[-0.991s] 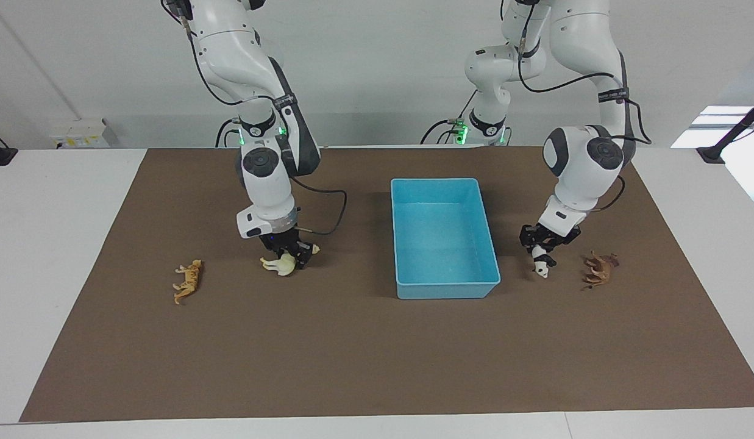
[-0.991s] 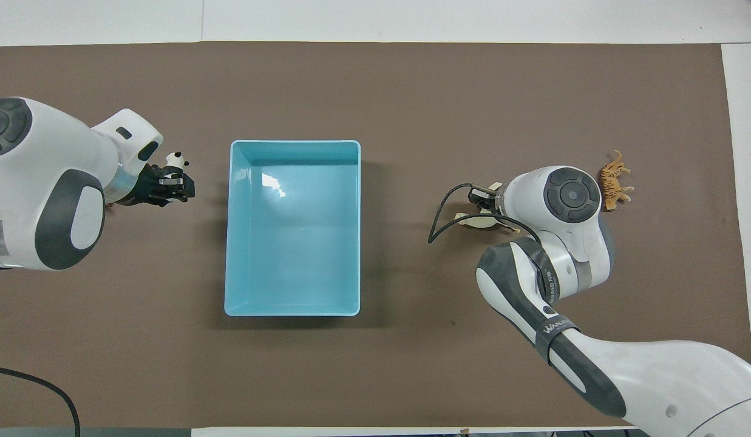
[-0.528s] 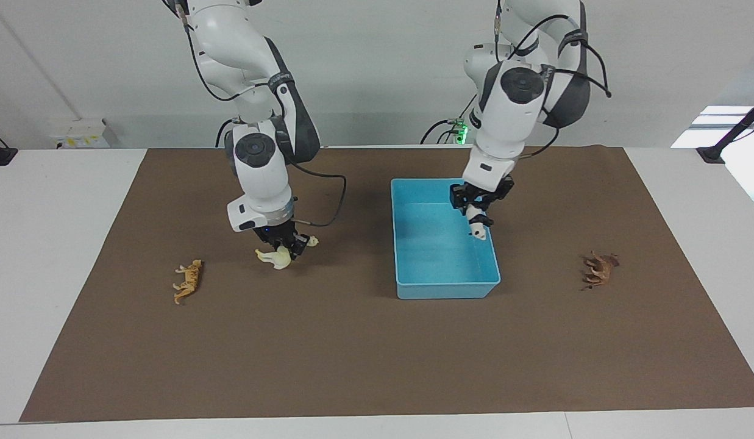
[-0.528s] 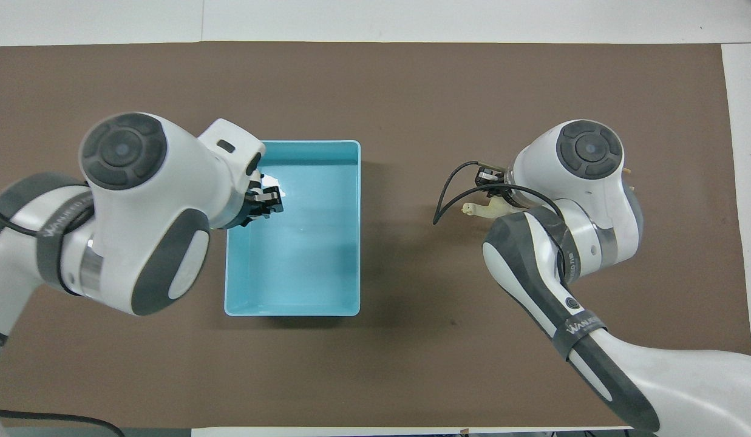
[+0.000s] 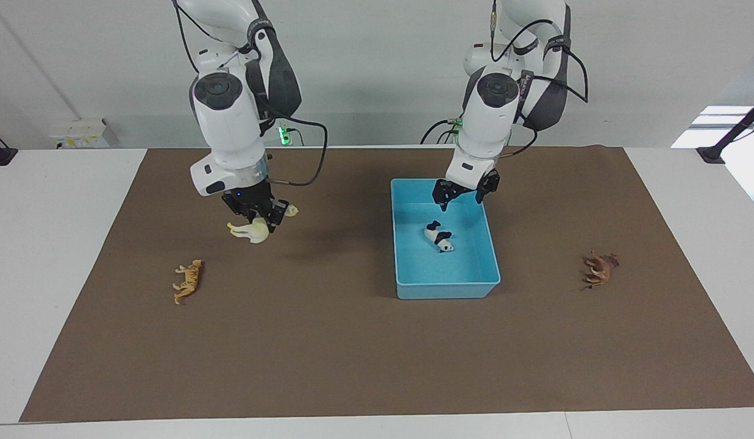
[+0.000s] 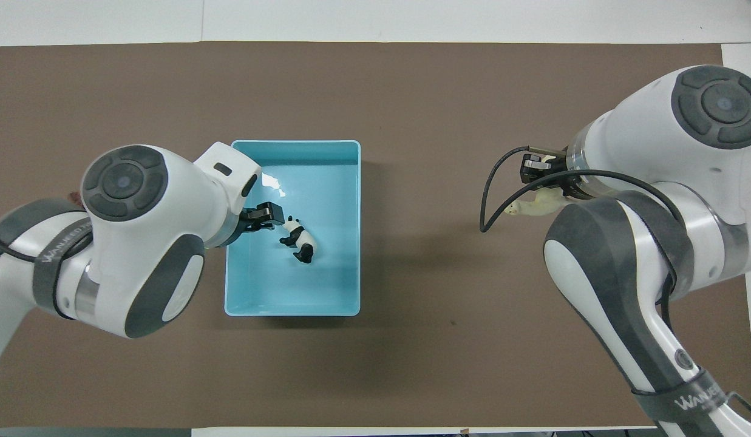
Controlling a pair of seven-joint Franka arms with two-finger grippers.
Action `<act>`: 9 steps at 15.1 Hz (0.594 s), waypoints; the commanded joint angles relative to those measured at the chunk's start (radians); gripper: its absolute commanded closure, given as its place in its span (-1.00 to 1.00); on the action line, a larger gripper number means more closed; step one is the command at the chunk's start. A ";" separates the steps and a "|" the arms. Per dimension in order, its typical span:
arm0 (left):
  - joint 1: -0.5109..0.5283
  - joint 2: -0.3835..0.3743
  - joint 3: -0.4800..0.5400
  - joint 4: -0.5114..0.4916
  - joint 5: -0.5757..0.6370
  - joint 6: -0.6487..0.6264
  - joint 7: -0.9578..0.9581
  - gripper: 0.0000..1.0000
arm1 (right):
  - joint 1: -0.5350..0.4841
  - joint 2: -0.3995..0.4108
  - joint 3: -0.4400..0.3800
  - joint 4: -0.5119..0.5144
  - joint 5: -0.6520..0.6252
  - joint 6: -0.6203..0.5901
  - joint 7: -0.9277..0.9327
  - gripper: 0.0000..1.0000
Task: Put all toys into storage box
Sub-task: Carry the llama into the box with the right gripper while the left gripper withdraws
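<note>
Left tool (image 5: 457,196) open over blue box (image 5: 401,244); black-white panda (image 5: 439,236) on side inside. Right tool (image 5: 259,214) raised, gripping cream llama (image 5: 248,231).

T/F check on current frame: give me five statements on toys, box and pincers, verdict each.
1. The panda lies inside the storage box. True.
2. The left pincer grips the panda. False: it is open above the box, the panda apart below it.
3. The right pincer holds the cream llama off the mat. True.
4. The tiger is in the box. False: it lies on the mat.
5. The brown toy lies on the mat toward the left arm's end. True.
</note>
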 commanded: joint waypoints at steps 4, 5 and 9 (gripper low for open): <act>0.333 0.005 -0.001 -0.029 0.004 0.126 0.492 -1.00 | 0.235 0.085 0.015 0.155 0.001 -0.070 0.289 1.00; 0.376 0.020 0.001 -0.038 0.007 0.169 0.574 -1.00 | 0.279 0.115 0.015 0.192 0.003 -0.071 0.344 1.00; 0.503 0.113 -0.001 -0.045 0.128 0.341 0.752 -1.00 | 0.412 0.260 0.015 0.297 -0.004 -0.001 0.486 1.00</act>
